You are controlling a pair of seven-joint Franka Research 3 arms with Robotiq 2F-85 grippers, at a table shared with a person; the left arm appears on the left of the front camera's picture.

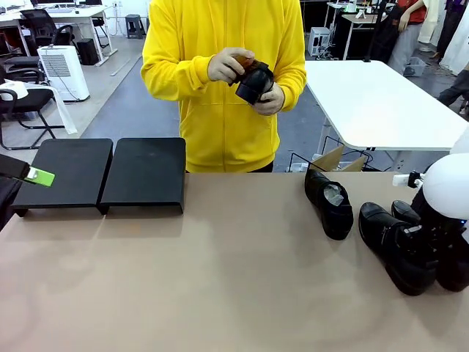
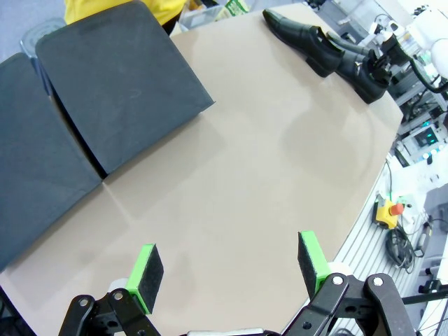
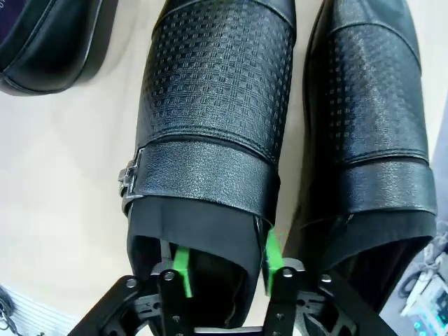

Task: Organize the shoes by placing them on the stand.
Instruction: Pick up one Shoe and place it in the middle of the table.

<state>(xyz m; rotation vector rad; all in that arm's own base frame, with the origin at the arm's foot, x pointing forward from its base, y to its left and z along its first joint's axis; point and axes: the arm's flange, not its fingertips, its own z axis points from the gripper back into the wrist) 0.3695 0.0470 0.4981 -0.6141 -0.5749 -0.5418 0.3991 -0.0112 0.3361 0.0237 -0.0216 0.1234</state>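
Note:
The stand (image 1: 110, 172) is two black panels at the table's far left, bare on top; the left wrist view has the stand (image 2: 105, 91) too. A person in a yellow hoodie holds one black shoe (image 1: 253, 81) in both hands over the far edge. A second shoe (image 1: 330, 202) lies right of centre. Two more shoes (image 1: 396, 246) lie side by side at the right, under my right arm (image 1: 447, 187). My right gripper (image 3: 225, 264) straddles the side wall of the buckled shoe (image 3: 210, 105), one pad inside its opening, one outside. My left gripper (image 2: 231, 269) hovers open over bare table.
Another shoe's edge (image 3: 49, 42) shows top left in the right wrist view. A white table (image 1: 381, 103) and a cardboard box (image 1: 333, 158) stand behind the work table. An emergency-stop box (image 2: 392, 210) hangs beyond the table's side.

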